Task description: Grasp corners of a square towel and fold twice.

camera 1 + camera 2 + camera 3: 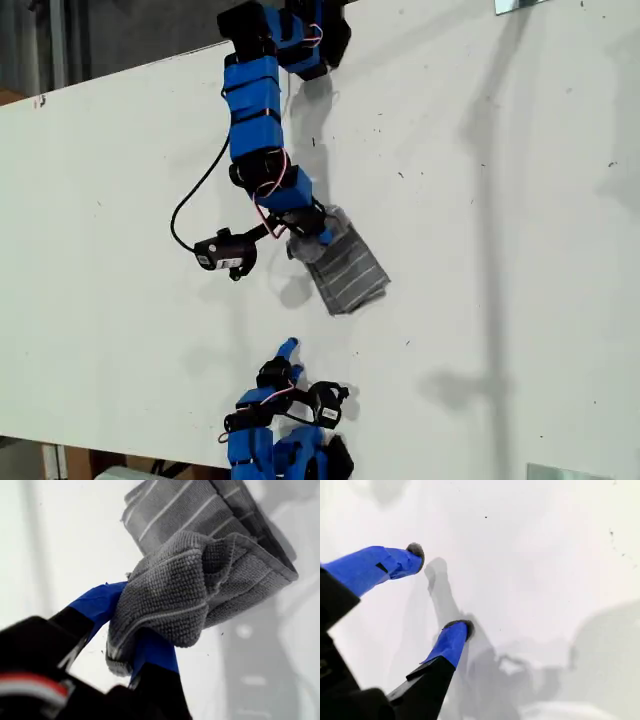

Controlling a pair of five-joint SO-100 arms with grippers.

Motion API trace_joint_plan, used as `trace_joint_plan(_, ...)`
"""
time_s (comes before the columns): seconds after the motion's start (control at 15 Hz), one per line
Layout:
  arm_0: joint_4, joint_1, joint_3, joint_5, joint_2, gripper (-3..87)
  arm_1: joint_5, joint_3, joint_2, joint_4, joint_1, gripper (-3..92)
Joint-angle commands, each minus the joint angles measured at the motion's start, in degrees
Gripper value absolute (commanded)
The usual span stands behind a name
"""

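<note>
Grey striped towel [345,270] lies folded near the middle of the white tabletop [500,250], one bunched end pinched in my first tool [132,625]. My second tool [440,590] hangs spread apart, holding nothing, near the tabletop edge at the exterior view's bottom.
</note>
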Motion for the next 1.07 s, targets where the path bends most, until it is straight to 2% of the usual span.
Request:
trace_joint_plan(0.0, -0.4, -0.7, -0.4, -0.8, 0.0, 25.9, -2.8, -3.4, 3.2, -4.3, -1.9, -0.2)
trace_joint_plan(0.2, -0.4, -0.7, -0.4, -0.9, 0.0, 25.9, -8.3, -2.8, 3.0, -11.4, -4.6, -0.2)
trace_joint_plan(0.33, -0.4, -0.7, -0.4, -0.9, 0.0, 25.9, -8.3, -2.5, 1.7, -13.4, -4.1, 0.2)
trace_joint_plan(0.47, -0.4, -0.8, -0.4, -0.8, 0.0, 25.9, -8.3, -0.8, 1.3, -16.3, -3.3, 10.6)
trace_joint_plan(0.67, -0.4, -0.8, -0.4, -0.7, -0.1, 25.9, -9.1, -0.4, 0.6, -18.5, -2.6, 17.2)
trace_joint_plan(1.0, -0.4, -0.9, -0.5, -0.7, -0.1, 25.9, -12.0, -0.2, 0.4, -20.2, -3.3, 17.0)
